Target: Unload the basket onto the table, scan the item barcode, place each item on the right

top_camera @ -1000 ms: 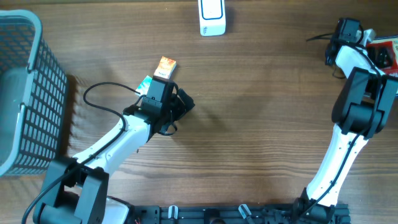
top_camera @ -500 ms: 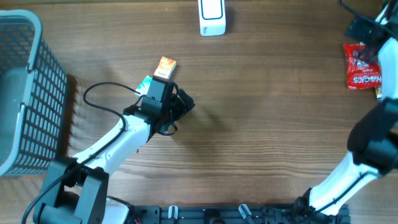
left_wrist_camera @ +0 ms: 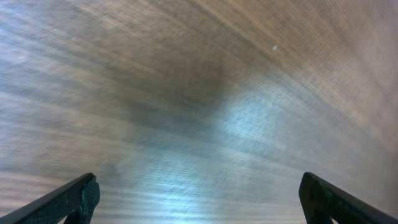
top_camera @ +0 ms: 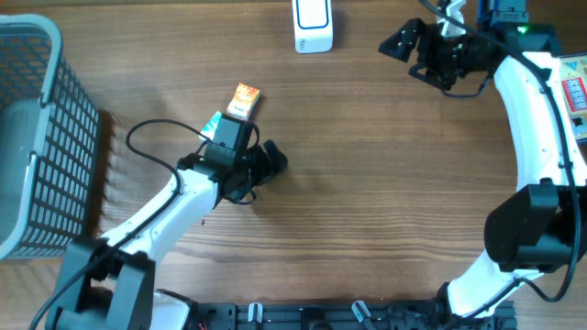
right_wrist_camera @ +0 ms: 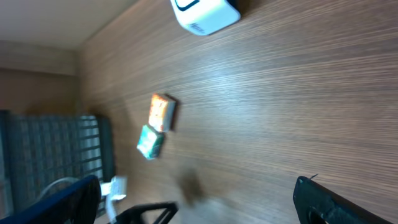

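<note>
Grippers both stand wide open and empty: left gripper (top_camera: 273, 158) over bare table (top_camera: 367, 202) just beside the items, right gripper (top_camera: 400, 42) near the scanner (top_camera: 313, 25). Close together, left of centre, lie the orange box (top_camera: 244, 99) and green box (top_camera: 213, 121); which one is to be scanned cannot be told. Judged light, stiff cardboard, slightly slick; take either across its narrow sides, barcode face left clear.

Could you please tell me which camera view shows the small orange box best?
The overhead view: the orange box lies whole and sharp, nothing covering it. The right wrist view also shows it, but blurred and at a slant, next to the green box. The left wrist view shows only the table.
</note>
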Controlling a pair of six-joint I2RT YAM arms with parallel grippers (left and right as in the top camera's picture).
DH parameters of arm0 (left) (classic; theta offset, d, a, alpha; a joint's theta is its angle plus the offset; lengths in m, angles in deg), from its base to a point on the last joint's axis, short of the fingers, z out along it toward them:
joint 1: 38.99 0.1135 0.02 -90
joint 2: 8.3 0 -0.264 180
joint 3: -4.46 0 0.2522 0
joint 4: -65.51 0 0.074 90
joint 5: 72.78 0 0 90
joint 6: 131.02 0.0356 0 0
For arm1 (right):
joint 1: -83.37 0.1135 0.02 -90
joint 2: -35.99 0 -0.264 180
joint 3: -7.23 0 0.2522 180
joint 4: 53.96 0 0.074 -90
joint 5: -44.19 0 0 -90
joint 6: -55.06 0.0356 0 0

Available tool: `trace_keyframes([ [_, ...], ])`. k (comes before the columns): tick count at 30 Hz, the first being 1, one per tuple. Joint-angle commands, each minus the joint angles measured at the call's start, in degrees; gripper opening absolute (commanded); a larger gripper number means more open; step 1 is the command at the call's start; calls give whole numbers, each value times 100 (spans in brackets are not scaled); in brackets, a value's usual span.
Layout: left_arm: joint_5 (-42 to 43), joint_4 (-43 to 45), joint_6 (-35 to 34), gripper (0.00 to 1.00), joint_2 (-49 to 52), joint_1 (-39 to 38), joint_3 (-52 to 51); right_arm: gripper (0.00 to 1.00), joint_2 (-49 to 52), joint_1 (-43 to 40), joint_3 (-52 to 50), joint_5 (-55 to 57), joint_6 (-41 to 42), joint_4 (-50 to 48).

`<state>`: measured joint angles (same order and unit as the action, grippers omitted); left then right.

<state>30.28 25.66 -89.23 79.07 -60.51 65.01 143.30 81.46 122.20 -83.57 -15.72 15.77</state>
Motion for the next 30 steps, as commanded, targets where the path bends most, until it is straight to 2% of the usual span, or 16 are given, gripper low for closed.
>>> trace_keyframes([
  [1, -1342, -1106, 730, 100, -492, 59, 1034, 100, 33, 61, -46, 787, -101, -24],
  [3, -1996, -1580, 1440, 100, -479, 129, 1823, 100, 33, 59, -46, 1150, -103, -24],
  [5, -2356, -1432, 1961, 100, -470, 260, 2070, 100, 33, 57, -46, 1475, -103, -24],
  [6, -2671, -1189, 1950, 100, -457, 378, 2068, 100, 33, 57, -46, 1617, -101, -24],
  [10, -2726, -173, 1954, 100, -46, 686, 2068, 100, 33, 57, -46, 1718, -101, -24],
  [13, -2221, 529, 2120, 100, 741, 710, 2068, 100, 33, 57, -46, 1718, -101, -24],
  [14, -1725, 905, 2734, 100, 1115, 699, 2068, 100, 33, 57, -46, 1718, -103, -24],
  [16, -1652, 1333, 3311, 100, 1613, 691, 2068, 100, 33, 57, -46, 1720, -103, -24],
  [21, -1318, 1930, 3305, 100, 2188, 706, 2068, 100, 33, 57, -46, 1720, -103, -24],
  [25, -765, 1917, 3300, 99, 2520, 702, 2068, 100, 33, 57, -46, 1720, -101, -24],
  [30, -205, 1753, 3303, 93, 2653, 699, 2068, 100, 33, 57, -46, 1718, -103, -24],
])
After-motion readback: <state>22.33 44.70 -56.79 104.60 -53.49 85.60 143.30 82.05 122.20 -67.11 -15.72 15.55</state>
